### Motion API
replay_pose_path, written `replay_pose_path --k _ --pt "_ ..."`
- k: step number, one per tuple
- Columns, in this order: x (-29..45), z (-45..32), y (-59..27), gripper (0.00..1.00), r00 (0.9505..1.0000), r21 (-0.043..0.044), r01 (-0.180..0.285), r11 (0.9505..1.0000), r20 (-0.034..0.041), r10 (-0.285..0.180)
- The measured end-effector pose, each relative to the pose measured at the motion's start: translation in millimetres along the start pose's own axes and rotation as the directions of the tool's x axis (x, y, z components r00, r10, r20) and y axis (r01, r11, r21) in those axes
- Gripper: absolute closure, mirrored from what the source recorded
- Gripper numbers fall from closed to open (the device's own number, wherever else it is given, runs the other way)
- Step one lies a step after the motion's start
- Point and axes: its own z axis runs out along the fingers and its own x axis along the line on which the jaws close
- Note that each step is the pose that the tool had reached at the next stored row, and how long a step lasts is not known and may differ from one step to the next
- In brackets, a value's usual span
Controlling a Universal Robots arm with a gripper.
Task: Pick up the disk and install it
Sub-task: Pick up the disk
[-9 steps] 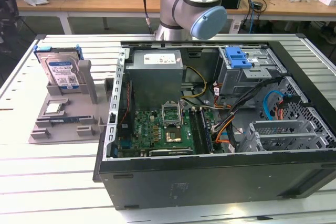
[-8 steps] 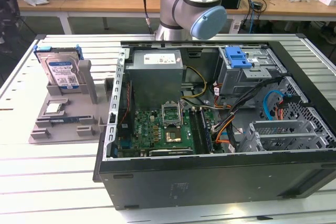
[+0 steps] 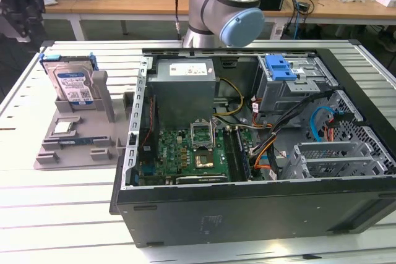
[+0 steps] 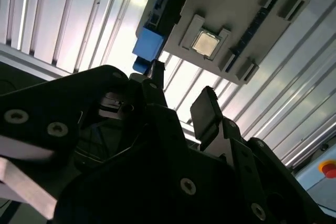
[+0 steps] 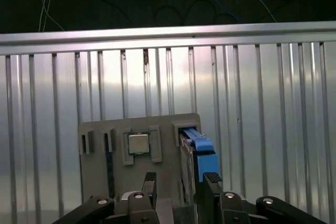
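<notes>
The disk [image 3: 71, 85] stands upright in a grey holder [image 3: 74, 146] at the exterior view's left, beside the open computer case. It is silver with a white and blue label and a blue bracket. In the first wrist view I look down on the disk [image 5: 197, 148] edge-on. My gripper [image 5: 180, 182] hangs well above it, open, with nothing between its fingers [image 5: 149, 182]. In the second wrist view the gripper [image 4: 178, 100] is open too, and the disk's blue bracket corner [image 4: 148, 43] lies beyond one fingertip.
A small square silver chip [image 5: 138, 142] sits in the holder beside the disk. The open case [image 3: 247, 208] holds a motherboard [image 3: 192, 153] and a metal drive cage with a blue latch [image 3: 281, 66]. The slatted table's edge [image 5: 168, 35] lies past the holder.
</notes>
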Motion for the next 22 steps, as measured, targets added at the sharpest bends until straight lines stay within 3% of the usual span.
replay_pose_path --k 9,14,22 --pt "-15.2 20.1 -6.8 0.52 0.9996 -0.0005 0.028 0.9996 -0.0012 -0.028" --pt "-29.6 32.9 -6.6 0.52 0.9987 -0.0008 0.051 0.9987 -0.0019 -0.051" --pt "-29.6 48.7 -7.1 0.52 0.9973 -0.0012 0.074 0.9973 -0.0031 -0.074"
